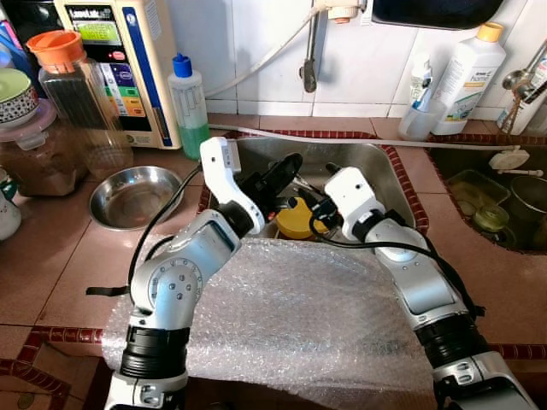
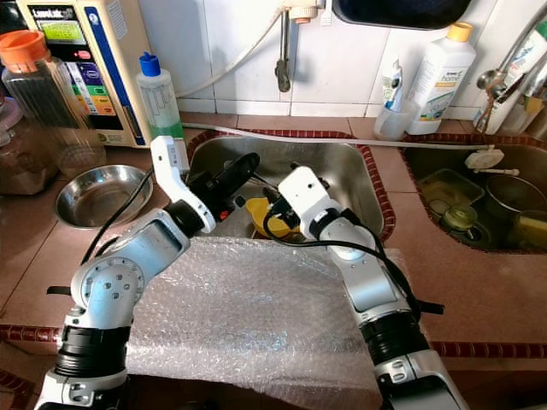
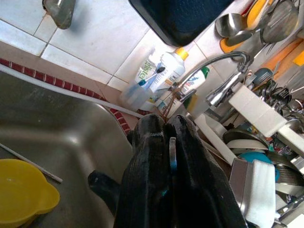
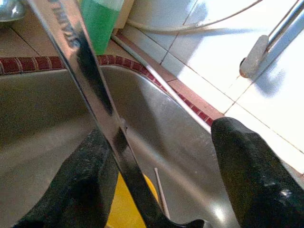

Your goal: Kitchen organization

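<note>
On the far left of the counter a steel bowl [image 1: 134, 196] sits beside a green-filled bottle [image 1: 190, 104], and just past them the left gripper [image 1: 286, 166] reaches over the steel sink [image 1: 376, 166], its black fingers [image 3: 156, 156] pressed together on a thin metal utensil [image 3: 173, 154] seen edge-on. Below it a yellow cup [image 1: 297, 220] lies in the basin, past the bubble wrap [image 1: 291, 316] draped over the counter edge. To the right, the right gripper [image 1: 332, 175] hovers over the same sink with fingers [image 4: 247, 166] spread apart, a shiny metal handle [image 4: 95, 95] running across beside one of them.
</note>
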You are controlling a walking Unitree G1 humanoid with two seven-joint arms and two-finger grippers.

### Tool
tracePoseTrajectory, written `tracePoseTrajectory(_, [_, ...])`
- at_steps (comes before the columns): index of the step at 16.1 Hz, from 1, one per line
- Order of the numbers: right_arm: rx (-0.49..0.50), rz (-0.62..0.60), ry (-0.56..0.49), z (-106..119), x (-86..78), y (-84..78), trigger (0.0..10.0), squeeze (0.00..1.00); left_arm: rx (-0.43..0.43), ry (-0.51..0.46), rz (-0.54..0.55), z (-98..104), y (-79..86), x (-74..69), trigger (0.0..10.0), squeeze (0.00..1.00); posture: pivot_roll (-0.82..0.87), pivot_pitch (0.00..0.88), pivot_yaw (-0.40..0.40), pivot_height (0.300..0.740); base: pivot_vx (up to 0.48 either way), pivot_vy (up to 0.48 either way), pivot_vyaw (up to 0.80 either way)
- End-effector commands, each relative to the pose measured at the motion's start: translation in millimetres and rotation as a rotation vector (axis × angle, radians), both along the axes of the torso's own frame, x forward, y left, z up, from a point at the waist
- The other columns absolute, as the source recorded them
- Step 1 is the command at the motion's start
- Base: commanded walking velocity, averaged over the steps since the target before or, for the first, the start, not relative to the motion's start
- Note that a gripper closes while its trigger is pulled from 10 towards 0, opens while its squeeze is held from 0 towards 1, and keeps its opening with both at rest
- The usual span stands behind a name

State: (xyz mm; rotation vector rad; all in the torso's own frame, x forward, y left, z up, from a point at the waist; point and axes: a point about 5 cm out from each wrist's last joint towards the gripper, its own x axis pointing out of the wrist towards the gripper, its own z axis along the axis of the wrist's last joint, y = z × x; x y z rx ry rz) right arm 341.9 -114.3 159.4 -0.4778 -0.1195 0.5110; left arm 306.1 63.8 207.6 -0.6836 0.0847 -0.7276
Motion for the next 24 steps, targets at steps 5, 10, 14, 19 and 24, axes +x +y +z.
tracePoseTrajectory(5, [0.001, -0.007, -0.010, 0.4, 3.0, 2.1, 0.0, 0.00, 0.004, -0.018, -0.017, 3.5, -2.3, -4.2, 0.0, 0.00, 0.06, 0.058, 0.051, 0.740, 0.000, 0.000, 0.00])
tracePoseTrajectory(10, [0.019, -0.019, -0.016, 1.0, 4.1, 1.9, 0.0, 0.00, 0.013, -0.013, -0.020, 1.2, -3.5, -5.6, 0.0, 0.00, 0.07, 0.059, 0.047, 0.740, 0.000, 0.000, 0.00])
tracePoseTrajectory(14, [0.025, -0.025, -0.017, 0.9, 4.9, 1.7, 0.0, 0.00, 0.018, -0.009, -0.026, 0.0, -4.8, -6.8, 0.0, 0.00, 0.07, 0.058, 0.047, 0.740, 0.000, 0.000, 0.00])
tracePoseTrajectory(19, [0.030, -0.030, -0.023, 2.0, 6.1, 1.3, 0.0, 0.00, 0.058, -0.021, 0.004, -1.8, -2.7, -5.2, 4.6, 0.00, 0.07, 0.057, 0.044, 0.740, 0.000, 0.000, 0.00])
tracePoseTrajectory(24, [0.041, -0.043, -0.024, 2.6, 7.4, 0.4, 0.0, 0.00, 0.103, 0.002, 0.078, -12.1, 4.8, -0.2, 10.0, 0.98, 0.07, 0.056, 0.042, 0.740, 0.000, 0.000, 0.00])
